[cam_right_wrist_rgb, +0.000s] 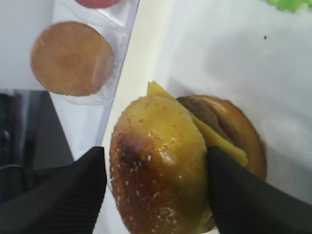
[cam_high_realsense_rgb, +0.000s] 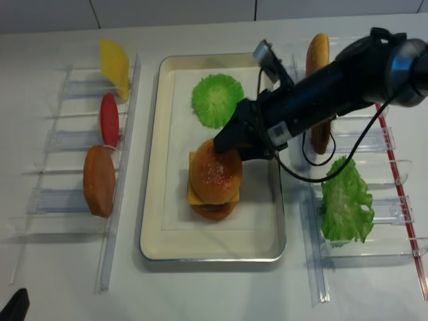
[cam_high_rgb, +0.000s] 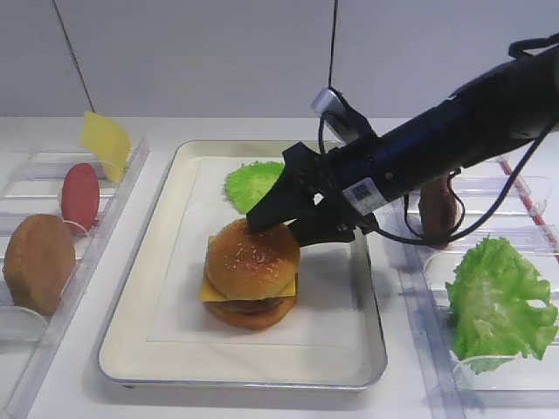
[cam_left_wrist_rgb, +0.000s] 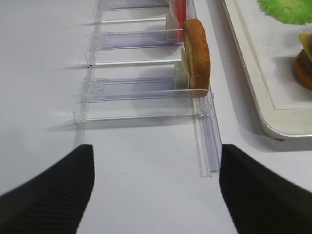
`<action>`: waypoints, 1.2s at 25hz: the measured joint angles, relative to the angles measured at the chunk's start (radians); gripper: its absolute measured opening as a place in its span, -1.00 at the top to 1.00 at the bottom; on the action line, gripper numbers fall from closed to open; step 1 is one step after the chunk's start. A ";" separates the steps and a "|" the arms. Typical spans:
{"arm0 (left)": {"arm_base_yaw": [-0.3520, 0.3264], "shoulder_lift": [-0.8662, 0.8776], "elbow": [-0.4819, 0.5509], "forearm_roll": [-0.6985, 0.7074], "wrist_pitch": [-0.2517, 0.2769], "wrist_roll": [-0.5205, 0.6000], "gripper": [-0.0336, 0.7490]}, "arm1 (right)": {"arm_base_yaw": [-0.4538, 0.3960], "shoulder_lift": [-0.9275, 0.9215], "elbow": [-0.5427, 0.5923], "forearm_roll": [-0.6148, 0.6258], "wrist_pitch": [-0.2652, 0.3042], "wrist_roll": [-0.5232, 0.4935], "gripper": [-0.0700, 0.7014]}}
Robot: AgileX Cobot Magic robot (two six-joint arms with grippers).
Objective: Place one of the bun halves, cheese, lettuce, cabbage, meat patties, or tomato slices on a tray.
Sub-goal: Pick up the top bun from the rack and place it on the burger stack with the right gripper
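Note:
A glossy speckled bun half [cam_high_rgb: 253, 257] tops a stack of cheese [cam_high_rgb: 210, 291], patty and bun base on the silver tray [cam_high_rgb: 118, 340]. My right gripper [cam_high_rgb: 279, 229] reaches in from the right, shut on this bun half [cam_right_wrist_rgb: 158, 165], one black finger on each side; the right finger [cam_right_wrist_rgb: 234, 195] presses its edge. A frilly cabbage disc [cam_high_rgb: 253, 183] lies at the back of the tray. My left gripper [cam_left_wrist_rgb: 156, 148] hangs open over bare table beside the left rack, holding nothing.
The left clear rack [cam_left_wrist_rgb: 146, 87] holds a yellow cheese slice [cam_high_rgb: 105, 144], a tomato slice [cam_high_rgb: 80, 196] and a plain brown bun half [cam_high_rgb: 39, 262]. The right rack holds a ruffled lettuce leaf [cam_high_rgb: 498, 301], a dark patty [cam_high_realsense_rgb: 319, 137] and another bun [cam_high_realsense_rgb: 317, 53].

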State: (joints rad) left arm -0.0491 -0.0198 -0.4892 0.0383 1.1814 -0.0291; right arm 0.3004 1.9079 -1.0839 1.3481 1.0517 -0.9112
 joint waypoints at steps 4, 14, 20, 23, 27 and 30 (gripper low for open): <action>0.000 0.000 0.000 0.000 0.000 0.000 -0.35 | 0.036 0.000 -0.062 -0.102 -0.028 0.054 -0.36; 0.000 0.000 0.000 0.000 0.000 0.000 -0.35 | 0.040 0.002 -0.241 -0.411 0.001 0.246 -0.36; 0.000 0.000 0.000 0.000 0.000 0.000 -0.35 | 0.042 0.002 -0.340 -0.550 0.077 0.323 -0.36; 0.000 0.000 0.000 0.000 0.000 0.000 -0.35 | 0.042 0.004 -0.422 -0.688 0.134 0.390 -0.36; 0.000 0.000 0.000 0.000 0.000 0.000 -0.35 | 0.044 0.004 -0.556 -0.862 0.164 0.493 -0.36; 0.000 0.000 0.000 0.000 0.000 0.000 -0.35 | 0.044 0.004 -0.642 -0.956 0.170 0.568 -0.36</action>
State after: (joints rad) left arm -0.0491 -0.0198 -0.4892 0.0383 1.1814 -0.0291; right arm 0.3442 1.9122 -1.7259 0.3923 1.2217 -0.3434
